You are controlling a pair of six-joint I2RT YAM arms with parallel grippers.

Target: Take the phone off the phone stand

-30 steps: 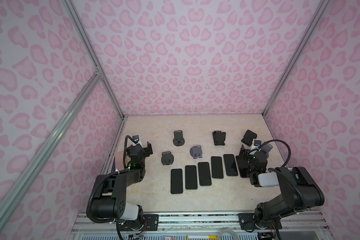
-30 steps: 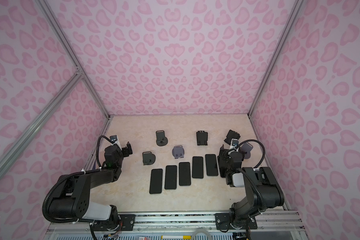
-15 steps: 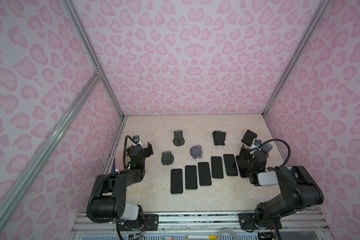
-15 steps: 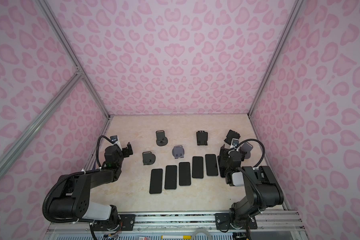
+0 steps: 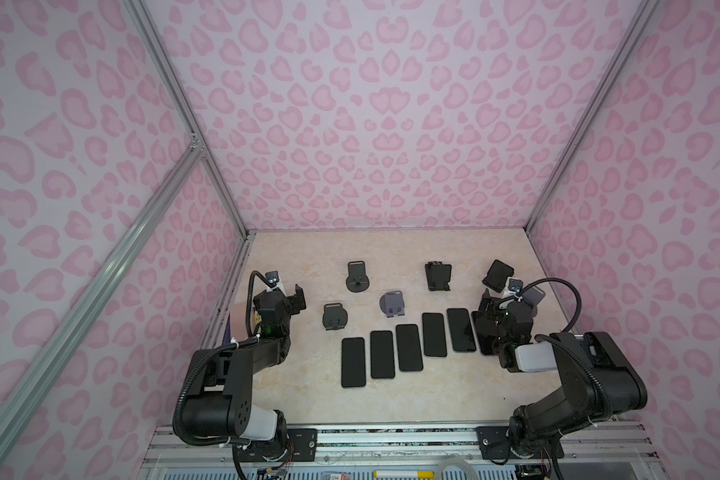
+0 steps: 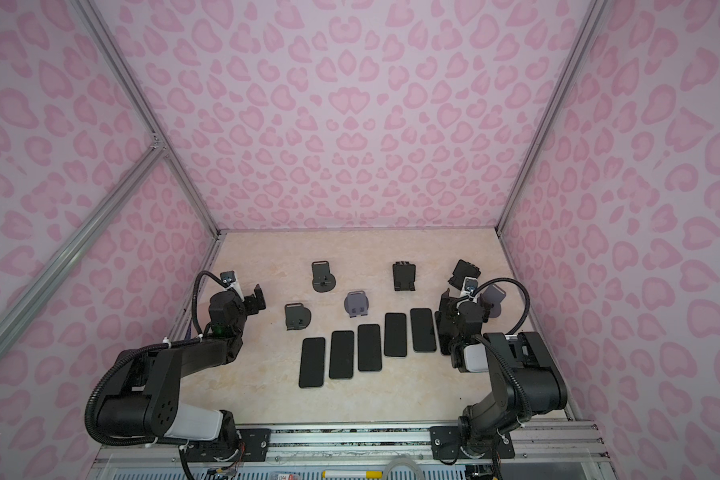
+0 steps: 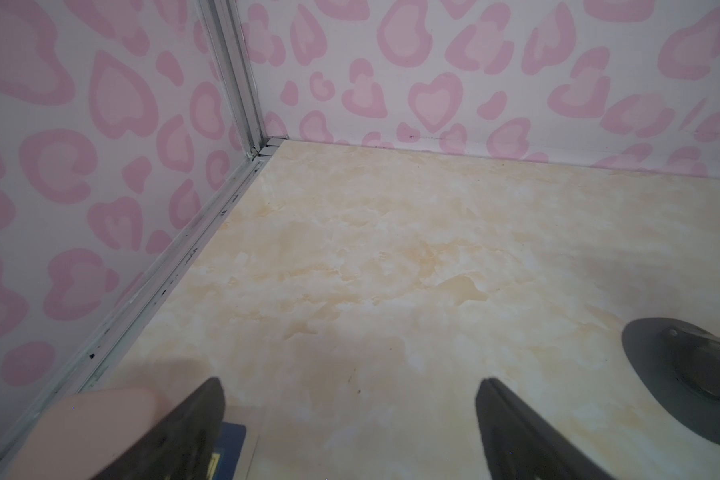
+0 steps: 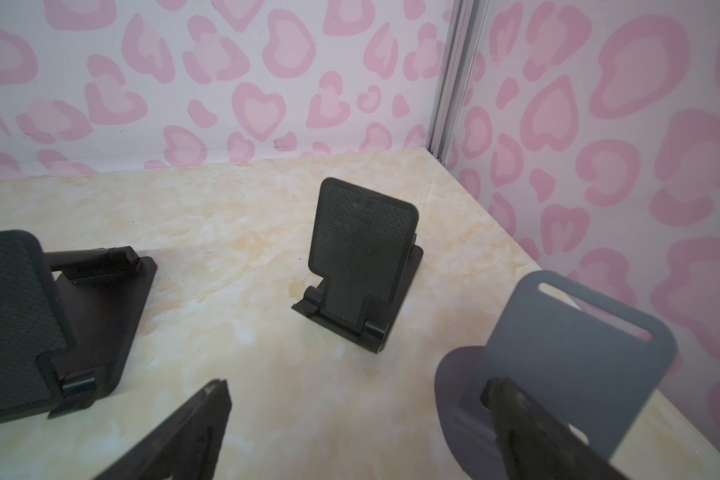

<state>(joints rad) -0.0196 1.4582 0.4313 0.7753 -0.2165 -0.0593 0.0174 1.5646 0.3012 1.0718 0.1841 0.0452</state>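
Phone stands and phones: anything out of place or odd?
Stands and phones look orderly. One stray: a pale pink object against the side wall beside the left gripper, something blue next to it; neither is identifiable.

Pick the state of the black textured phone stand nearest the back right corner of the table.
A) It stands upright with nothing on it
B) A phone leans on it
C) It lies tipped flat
A: in the right wrist view the black textured phone stand sits upright on the marbled beige tabletop, its rest bare.
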